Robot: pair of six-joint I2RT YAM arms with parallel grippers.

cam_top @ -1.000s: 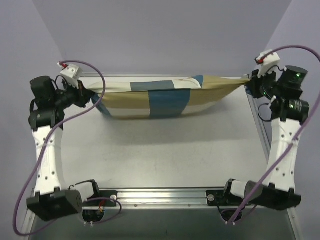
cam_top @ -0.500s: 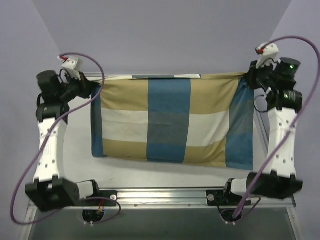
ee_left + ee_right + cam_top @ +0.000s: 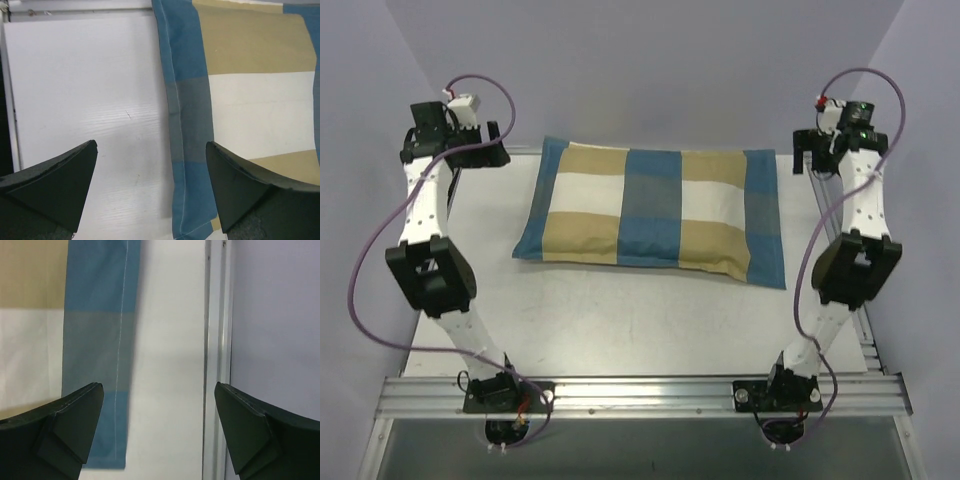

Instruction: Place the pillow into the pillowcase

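On the white table (image 3: pixel 620 320) the pillowcase (image 3: pixel 655 205) lies flat between two pairs of jaws, both wide open and empty.

The pillowcase (image 3: pixel 655 210) looks thin and flat, and none of the views shows which side has the opening. In the left wrist view the cloth runs off the top and right edges, so only one blue-bordered end shows, and a dark finger covers part of its lower stretch. In the right wrist view the cloth is cut by the top and left edges. The fingers (image 3: pixel 50 185) of the left gripper (image 3: pixel 151 144) and those of the right gripper (image 3: pixel 159 385) are cropped by the bottom edge, so only their tips show. From above, both grippers show their jaws wide open.
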